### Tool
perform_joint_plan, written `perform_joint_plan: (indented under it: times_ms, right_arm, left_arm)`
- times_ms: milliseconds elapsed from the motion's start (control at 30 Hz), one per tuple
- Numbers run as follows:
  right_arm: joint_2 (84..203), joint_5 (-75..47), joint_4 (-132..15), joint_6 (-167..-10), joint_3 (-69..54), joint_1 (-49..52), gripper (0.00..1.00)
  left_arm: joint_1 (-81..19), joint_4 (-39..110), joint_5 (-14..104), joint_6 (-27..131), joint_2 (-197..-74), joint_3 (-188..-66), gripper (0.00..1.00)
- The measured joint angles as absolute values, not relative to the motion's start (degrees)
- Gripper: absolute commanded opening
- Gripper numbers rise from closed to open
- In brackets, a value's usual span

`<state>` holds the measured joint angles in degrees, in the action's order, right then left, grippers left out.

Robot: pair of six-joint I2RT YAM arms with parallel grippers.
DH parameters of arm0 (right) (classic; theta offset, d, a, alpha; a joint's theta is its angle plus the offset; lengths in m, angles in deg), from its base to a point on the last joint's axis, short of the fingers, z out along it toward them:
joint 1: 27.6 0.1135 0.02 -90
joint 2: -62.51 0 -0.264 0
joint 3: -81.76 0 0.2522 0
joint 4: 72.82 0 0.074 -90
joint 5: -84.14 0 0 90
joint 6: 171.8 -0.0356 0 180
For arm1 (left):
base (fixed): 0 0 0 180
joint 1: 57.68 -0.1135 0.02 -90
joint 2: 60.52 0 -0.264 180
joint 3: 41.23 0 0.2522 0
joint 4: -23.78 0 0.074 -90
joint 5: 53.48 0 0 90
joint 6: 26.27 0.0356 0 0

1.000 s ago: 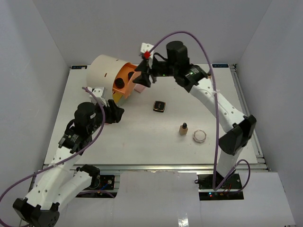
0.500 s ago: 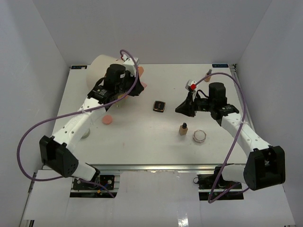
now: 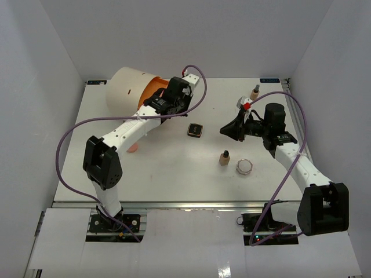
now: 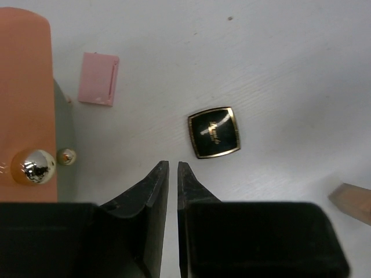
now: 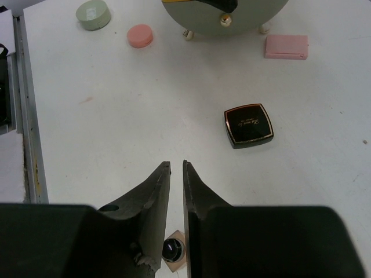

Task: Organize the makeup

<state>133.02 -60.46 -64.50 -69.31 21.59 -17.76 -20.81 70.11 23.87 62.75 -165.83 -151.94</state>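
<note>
Left tool (image 4: 173, 165) closed and empty, black-gold compact (image 4: 214, 132) just beyond, rightward

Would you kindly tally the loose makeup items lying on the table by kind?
Tan bottles: 2
Square compact: 1
Clear round jar: 1
Pink round pad: 1
Pink rectangular case: 1
Pale green round jar: 1
Total: 7

Looks like a lab test cell: white table (image 3: 174, 174) boxed by plain white walls (image 3: 46, 58), metal rail (image 3: 191, 204) along the lower edge.
</note>
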Motion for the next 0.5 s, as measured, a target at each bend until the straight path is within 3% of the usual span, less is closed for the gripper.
perform_joint_plan:
  times_ms: [167,267,367,500]
  right_arm:
    - [133.28,-61.18,-65.15,-69.33,21.85,-18.35,0.22]
    - [133.29,-61.56,-65.3,-69.33,21.85,-18.57,0.23]
    - [133.29,-61.71,-65.39,-69.33,21.91,-18.73,0.23]
    - [133.29,-61.98,-65.65,-69.39,22.02,-19.32,0.23]
  left_arm:
    - [-21.27,70.97,17.57,66.63,-168.22,-153.1,0.49]
    - [-21.82,70.91,14.57,67.62,-168.71,-153.46,0.72]
    - [-22.25,70.92,12.26,68.38,-168.98,-153.66,0.86]
    - [-22.96,70.95,8.59,68.84,-169.09,-154.52,0.92]
